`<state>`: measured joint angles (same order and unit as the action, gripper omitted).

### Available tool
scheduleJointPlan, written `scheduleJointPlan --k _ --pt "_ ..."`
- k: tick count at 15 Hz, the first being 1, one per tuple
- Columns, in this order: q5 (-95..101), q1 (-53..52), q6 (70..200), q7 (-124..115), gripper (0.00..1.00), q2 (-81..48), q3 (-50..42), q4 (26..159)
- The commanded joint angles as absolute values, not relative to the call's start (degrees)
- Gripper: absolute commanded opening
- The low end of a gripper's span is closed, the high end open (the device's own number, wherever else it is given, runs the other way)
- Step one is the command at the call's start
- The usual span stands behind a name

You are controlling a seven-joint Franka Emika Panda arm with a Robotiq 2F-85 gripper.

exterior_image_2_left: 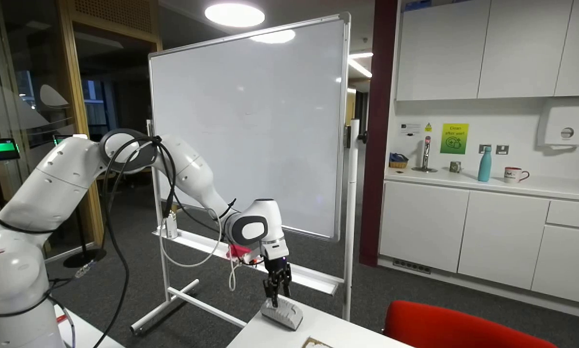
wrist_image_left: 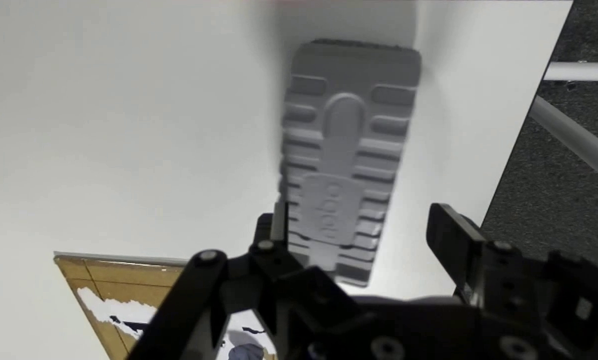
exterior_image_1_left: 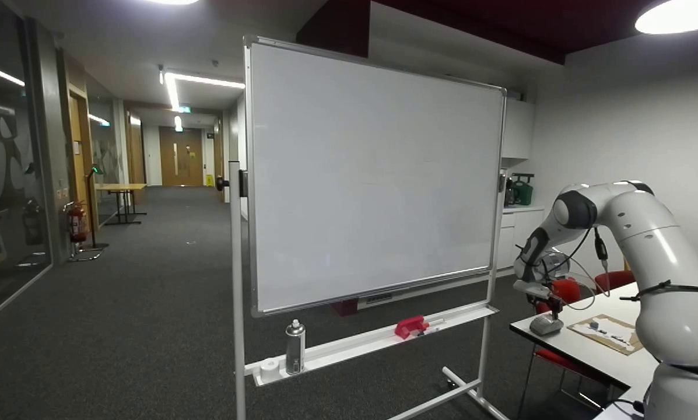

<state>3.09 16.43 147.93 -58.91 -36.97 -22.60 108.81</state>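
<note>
Looked like a grey board eraser (wrist_image_left: 343, 150), long and narrow, ribbed down both sides, with raised lettering on its back and dark, felt-like fringe at one end. Lay lettered side up on the table (wrist_image_left: 129, 125), near an edge, at a slight angle to it.

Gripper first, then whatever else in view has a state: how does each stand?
Gripper: jaws open
Eraser: on the table, ribbed side up, one end at the jaws, contact unclear
Cardboard: flat on the table, ragged white paper on it
Whiteboard: upright
Spray can: standing
Turquoise bottle: standing
Lower cupboards: shut
Ceiling lamp: lit
</note>
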Motion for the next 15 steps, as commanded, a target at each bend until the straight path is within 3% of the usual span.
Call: scheduleJointPlan --k 1,8,15 --pt "1.69 15.75 145.31 -57.40 1.00 -37.27 -23.61 106.92" --pt "2.09 15.76 144.49 -56.54 1.00 -32.83 -24.15 109.66" --pt "4.89 14.81 148.58 -52.12 1.00 -21.18 -26.68 120.90"
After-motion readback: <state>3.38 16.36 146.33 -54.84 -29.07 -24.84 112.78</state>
